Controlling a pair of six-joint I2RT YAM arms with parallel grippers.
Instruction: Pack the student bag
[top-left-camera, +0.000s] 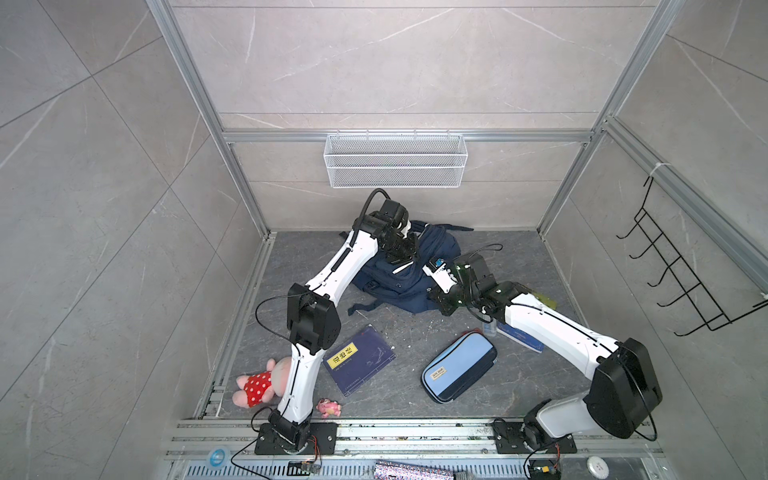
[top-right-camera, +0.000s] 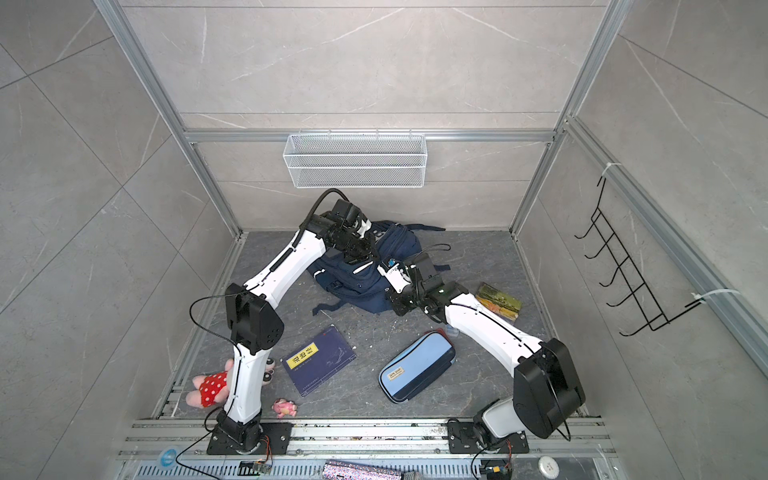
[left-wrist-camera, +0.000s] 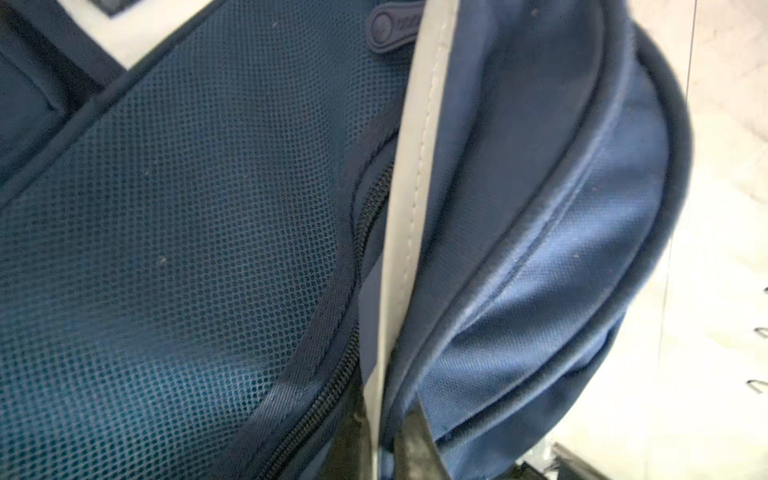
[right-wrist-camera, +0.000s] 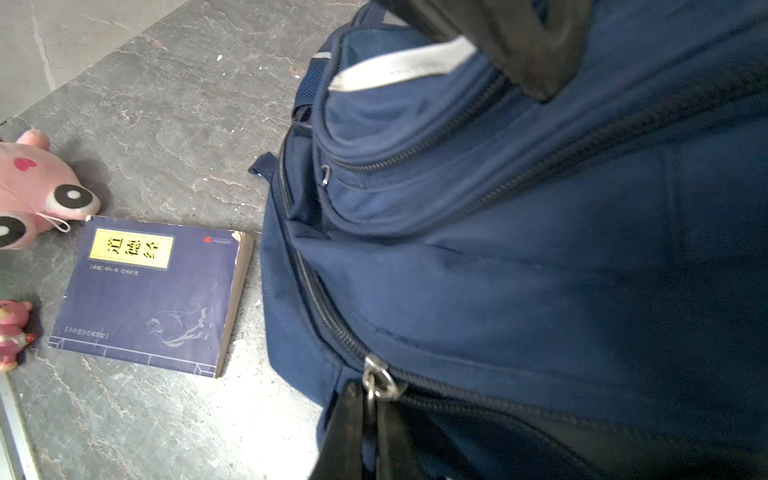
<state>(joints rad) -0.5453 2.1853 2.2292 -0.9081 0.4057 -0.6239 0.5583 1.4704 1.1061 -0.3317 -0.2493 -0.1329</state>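
Peeking from under the right arm (top-left-camera: 557, 328): a book (top-left-camera: 523, 339) near the student bag (top-left-camera: 399, 286)

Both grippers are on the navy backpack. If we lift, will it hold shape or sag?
Likely sags: the student bag lies slumped and creased, so it looks soft. Probably light, since the book and pencil case lie outside it. The left gripper pinches only fabric at the white stripe, so the rest may hang.

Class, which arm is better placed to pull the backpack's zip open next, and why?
Right. The right gripper is shut on the zip pull of the student bag, ready to draw it along. The left gripper pinches the white stripe, seemingly steadying the fabric.
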